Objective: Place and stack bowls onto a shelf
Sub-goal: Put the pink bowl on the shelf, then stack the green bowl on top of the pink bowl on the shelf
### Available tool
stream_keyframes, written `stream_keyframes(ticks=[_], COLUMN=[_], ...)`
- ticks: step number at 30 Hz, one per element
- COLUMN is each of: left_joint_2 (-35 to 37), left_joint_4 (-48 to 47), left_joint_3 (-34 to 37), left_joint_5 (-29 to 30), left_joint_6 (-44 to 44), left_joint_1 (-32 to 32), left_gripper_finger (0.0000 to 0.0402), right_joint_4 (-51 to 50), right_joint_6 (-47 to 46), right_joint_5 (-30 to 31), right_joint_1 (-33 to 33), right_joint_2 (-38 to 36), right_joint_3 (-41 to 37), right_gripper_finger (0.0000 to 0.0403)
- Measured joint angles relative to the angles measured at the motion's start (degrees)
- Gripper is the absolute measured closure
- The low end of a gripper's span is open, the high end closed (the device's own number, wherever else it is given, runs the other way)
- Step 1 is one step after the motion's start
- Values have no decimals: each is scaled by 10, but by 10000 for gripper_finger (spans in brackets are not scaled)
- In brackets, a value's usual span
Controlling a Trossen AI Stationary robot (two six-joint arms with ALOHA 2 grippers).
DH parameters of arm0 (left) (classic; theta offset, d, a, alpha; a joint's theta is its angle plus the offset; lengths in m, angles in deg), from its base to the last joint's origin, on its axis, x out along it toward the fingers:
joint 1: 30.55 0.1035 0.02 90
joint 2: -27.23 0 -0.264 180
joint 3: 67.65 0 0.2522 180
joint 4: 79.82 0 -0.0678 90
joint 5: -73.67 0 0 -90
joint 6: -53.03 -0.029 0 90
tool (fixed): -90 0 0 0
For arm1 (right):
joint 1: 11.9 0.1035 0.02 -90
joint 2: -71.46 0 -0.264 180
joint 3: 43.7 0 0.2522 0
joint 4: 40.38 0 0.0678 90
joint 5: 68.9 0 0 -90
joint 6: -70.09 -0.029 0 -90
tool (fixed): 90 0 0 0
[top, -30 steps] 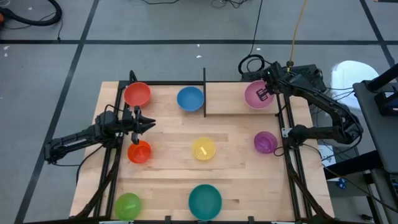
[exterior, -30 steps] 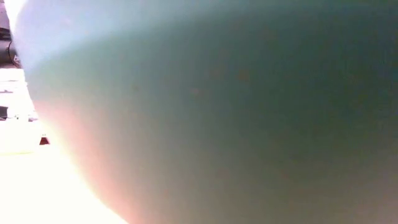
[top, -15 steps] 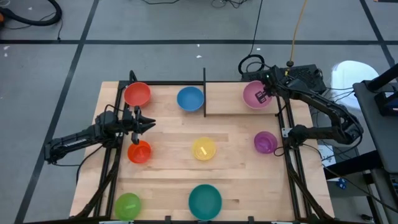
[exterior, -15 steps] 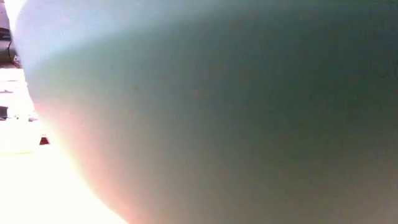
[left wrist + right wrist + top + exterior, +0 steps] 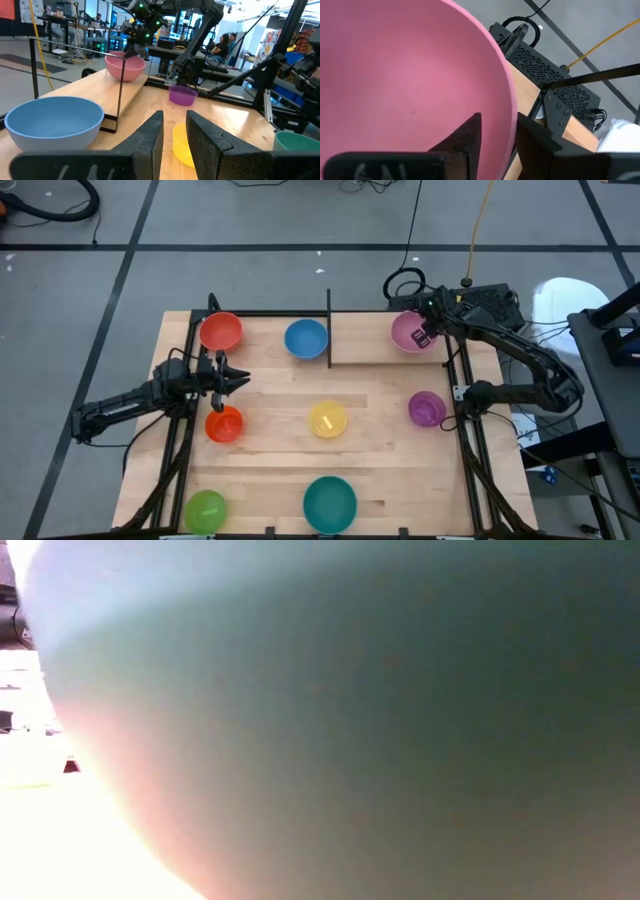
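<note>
Right gripper is releasing the pink bowl's rim on the shelf. Left gripper, fingers narrowly apart, is hovering between red bowl and orange bowl. Teal bowl is blocking the low view.

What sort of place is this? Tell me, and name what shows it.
Most likely a robotics lab or workshop. The left wrist view shows people seated at desks with monitors behind the pale-wood table. From above, cables run over a grey taped floor, and the right pincer is releasing a pink bowl on the shelf.
</note>
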Motion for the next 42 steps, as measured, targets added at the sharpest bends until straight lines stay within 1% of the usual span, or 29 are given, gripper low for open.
stream_keyframes(ticks=[4, 10, 18, 23, 25, 28, 30, 33, 35, 39, 42], left_joint_2=[0, 0, 0, 0, 0, 0, 0, 0, 0, 0, 0], left_joint_4=[0, 0, 0, 0, 0, 0, 0, 0, 0, 0, 0], left_joint_3=[0, 0, 0, 0, 0, 0, 0, 0, 0, 0, 0], left_joint_5=[0, 0, 0, 0, 0, 0, 0, 0, 0, 1, 1], left_joint_6=[0, 0, 0, 0, 0, 0, 0, -1, -8, -15, -16], left_joint_1=[0, 0, 0, 0, 0, 0, 0, 0, 0, 0, 0], left_gripper_finger=[314, 314, 314, 314, 314, 314, 314, 314, 314, 314, 314], right_joint_4=[0, 1, 1, 1, 1, 1, 5, 8, 8, -6, -15], right_joint_6=[-3, 15, 25, 26, 26, 34, 52, 64, 65, 65, 72], right_joint_5=[0, -2, -49, -93, -130, -221, -302, -444, -517, -601, -639], right_joint_1=[0, 0, 0, 0, 0, 0, 0, 8, 24, 82, 142], right_joint_2=[-17, -60, -118, -161, -180, -209, -225, -245, -256, -268, -273], right_joint_3=[0, 0, 0, 0, 0, 0, 0, 0, 0, 0, 0], right_gripper_finger=[283, 282, 282, 282, 282, 282, 282, 282, 282, 282, 282])
